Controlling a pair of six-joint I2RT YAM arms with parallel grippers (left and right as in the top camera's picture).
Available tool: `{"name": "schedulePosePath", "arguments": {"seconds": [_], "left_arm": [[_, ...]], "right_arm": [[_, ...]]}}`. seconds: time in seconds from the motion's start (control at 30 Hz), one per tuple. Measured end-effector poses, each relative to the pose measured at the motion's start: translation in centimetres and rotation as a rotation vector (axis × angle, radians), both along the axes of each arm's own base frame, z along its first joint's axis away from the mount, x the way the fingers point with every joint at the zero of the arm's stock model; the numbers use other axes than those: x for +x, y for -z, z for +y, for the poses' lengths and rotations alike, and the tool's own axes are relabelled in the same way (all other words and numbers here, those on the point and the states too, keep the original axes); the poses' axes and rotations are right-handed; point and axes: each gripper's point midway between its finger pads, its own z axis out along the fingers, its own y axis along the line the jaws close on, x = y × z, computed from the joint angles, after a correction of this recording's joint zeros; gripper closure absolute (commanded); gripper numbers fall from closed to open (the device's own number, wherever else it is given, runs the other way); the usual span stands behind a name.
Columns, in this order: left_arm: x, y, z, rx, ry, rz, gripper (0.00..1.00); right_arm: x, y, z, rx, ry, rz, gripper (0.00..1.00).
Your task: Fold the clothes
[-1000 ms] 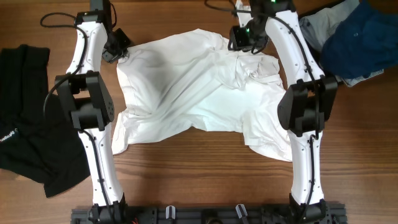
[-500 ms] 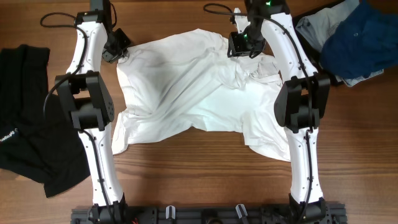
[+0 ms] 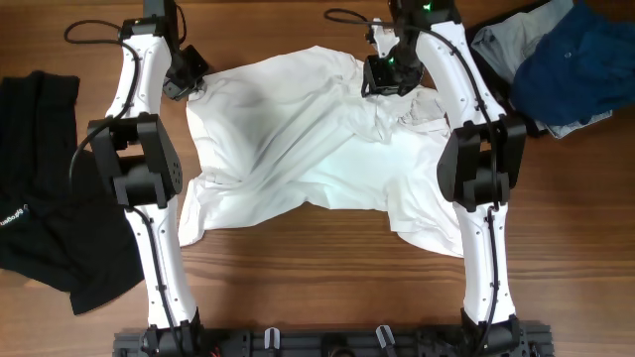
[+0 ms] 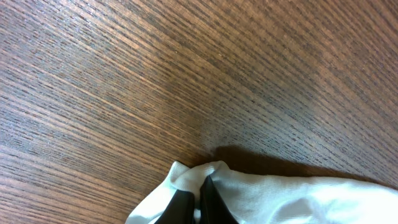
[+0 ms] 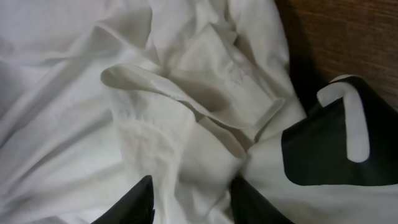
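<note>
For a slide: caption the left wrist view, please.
Left gripper shut on a bunched edge of the white T-shirt, wooden table beyond.

Bright, even light is falling from above in my overhead view; the arms (image 3: 149, 178) are casting short, soft shadows on the table (image 3: 327, 278). The white T-shirt (image 3: 298, 139) is nearly bleaching out. My left wrist view is showing sharp wood grain, the left fingers (image 4: 217, 205) blurring at the bottom edge. My right wrist view is reading dimmer.

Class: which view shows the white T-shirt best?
Overhead: the whole white T-shirt is visible, spread out. The left wrist view shows only one pinched corner; the right wrist view shows only crumpled folds.
</note>
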Motion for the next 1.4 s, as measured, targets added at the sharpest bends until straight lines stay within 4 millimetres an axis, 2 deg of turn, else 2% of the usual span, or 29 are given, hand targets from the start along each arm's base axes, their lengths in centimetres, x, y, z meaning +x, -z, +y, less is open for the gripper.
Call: {"name": "schedulePosePath", "arguments": {"seconds": [0.03, 0.07, 0.13, 0.2, 0.23, 0.27, 0.3, 0.33, 0.37, 0.7, 0.83, 0.9, 0.97, 1.07, 1.17, 1.23, 1.3, 1.4], "left_arm": [[0.0, 0.0, 0.0, 0.0, 0.0, 0.0, 0.96], [0.0, 0.0, 0.0, 0.0, 0.0, 0.0, 0.96], [0.0, 0.0, 0.0, 0.0, 0.0, 0.0, 0.96], [0.0, 0.0, 0.0, 0.0, 0.0, 0.0, 0.96], [0.0, 0.0, 0.0, 0.0, 0.0, 0.0, 0.96], [0.0, 0.0, 0.0, 0.0, 0.0, 0.0, 0.96], [0.0, 0.0, 0.0, 0.0, 0.0, 0.0, 0.96], [0.0, 0.0, 0.0, 0.0, 0.0, 0.0, 0.96], [0.0, 0.0, 0.0, 0.0, 0.0, 0.0, 0.96], [0.0, 0.0, 0.0, 0.0, 0.0, -0.001, 0.96], [0.0, 0.0, 0.0, 0.0, 0.0, 0.0, 0.96], [0.0, 0.0, 0.0, 0.0, 0.0, 0.0, 0.96], [0.0, 0.0, 0.0, 0.0, 0.0, 0.0, 0.96], [0.0, 0.0, 0.0, 0.0, 0.0, -0.001, 0.96], [0.1, 0.0, 0.0, 0.0, 0.0, -0.005, 0.96], [0.3, -0.1, 0.0, 0.001, 0.0, -0.014, 0.96], [0.9, -0.3, 0.0, 0.007, 0.001, -0.038, 0.96], [1.1, -1.1, 0.3, 0.036, -0.001, -0.058, 0.96]], "right_arm": [[-0.1, 0.2, 0.0, 0.001, 0.003, 0.005, 0.86], [-0.1, 0.3, 0.0, 0.002, 0.006, 0.009, 0.73], [-0.2, 0.4, 0.0, 0.002, 0.008, 0.013, 0.57], [-0.2, 0.6, 0.1, 0.004, 0.011, 0.015, 0.43], [-0.2, 0.7, 0.1, 0.004, 0.014, 0.019, 0.42], [-0.2, 0.9, 0.1, 0.005, 0.019, 0.025, 0.46], [-0.3, 1.3, 0.1, 0.005, 0.019, 0.033, 0.72], [-0.4, 1.7, 0.1, 0.004, 0.021, 0.042, 0.9], [-0.4, 2.0, 0.1, 0.002, 0.02, 0.048, 0.96], [0.1, 2.2, 0.1, 0.003, 0.023, 0.031, 0.95], [1.3, 1.2, -0.6, -0.024, 0.035, -0.022, 0.95], [2.1, 0.4, -1.3, -0.046, 0.051, -0.058, 0.96], [3.3, -1.3, -2.4, -0.058, 0.077, -0.112, 0.96], [4.8, -6.3, -4.8, -0.057, 0.141, -0.223, 0.96], [5.2, -11.3, -6.7, -0.045, 0.187, -0.32, 0.96], [5.3, -13.2, -7.5, -0.04, 0.206, -0.358, 0.96], [5.2, -14.1, -8.0, -0.038, 0.216, -0.374, 0.96], [5.2, -14.1, -8.2, -0.042, 0.223, -0.37, 0.96]]}}
